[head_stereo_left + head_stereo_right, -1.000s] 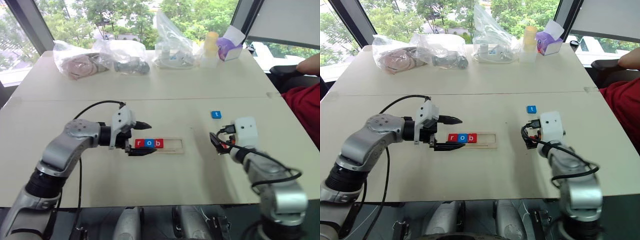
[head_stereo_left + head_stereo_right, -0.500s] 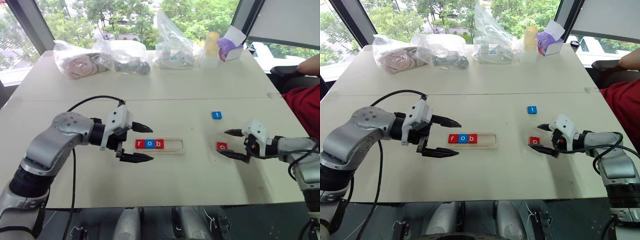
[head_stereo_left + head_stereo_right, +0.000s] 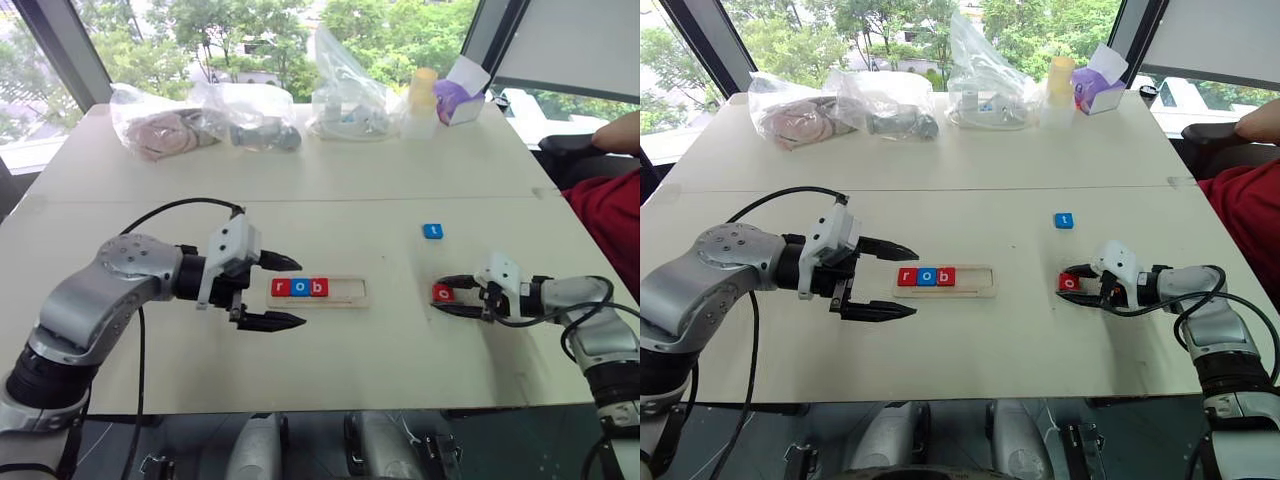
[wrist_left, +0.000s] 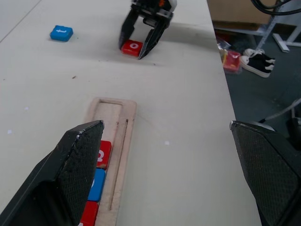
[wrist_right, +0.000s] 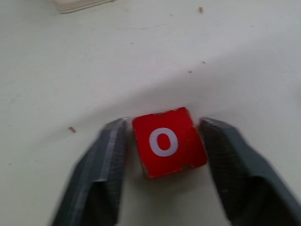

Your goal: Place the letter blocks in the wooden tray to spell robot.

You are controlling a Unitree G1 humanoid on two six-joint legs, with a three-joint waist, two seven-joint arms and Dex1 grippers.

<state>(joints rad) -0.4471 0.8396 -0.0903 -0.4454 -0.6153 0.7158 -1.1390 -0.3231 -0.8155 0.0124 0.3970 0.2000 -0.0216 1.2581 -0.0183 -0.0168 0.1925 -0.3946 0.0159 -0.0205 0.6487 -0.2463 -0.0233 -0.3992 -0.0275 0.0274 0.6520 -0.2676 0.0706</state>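
Observation:
The wooden tray (image 3: 346, 292) lies mid-table with a red r (image 3: 279, 288), a blue o (image 3: 299, 288) and a red b (image 3: 319, 288) at its left end; its right part is bare. To the right of the tray, a red o block (image 3: 442, 293) rests on the table, and my right gripper (image 3: 440, 297) is closing on it, one finger on each side. The right wrist view shows this block (image 5: 168, 141) between the fingers (image 5: 108, 160). A blue t block (image 3: 432, 231) sits farther back. My left gripper (image 3: 302, 293) hovers open at the tray's left end, holding nothing.
Plastic bags (image 3: 200, 115) with items, a bottle (image 3: 421, 95) and a purple-and-white box (image 3: 458, 95) line the far edge. A person in a red top (image 3: 610, 215) sits at the right side. A seam (image 3: 300, 198) crosses the table behind the tray.
My right gripper came down to the table, settled around the red o and began closing on it. My left gripper drew back a little from the tray, staying open.

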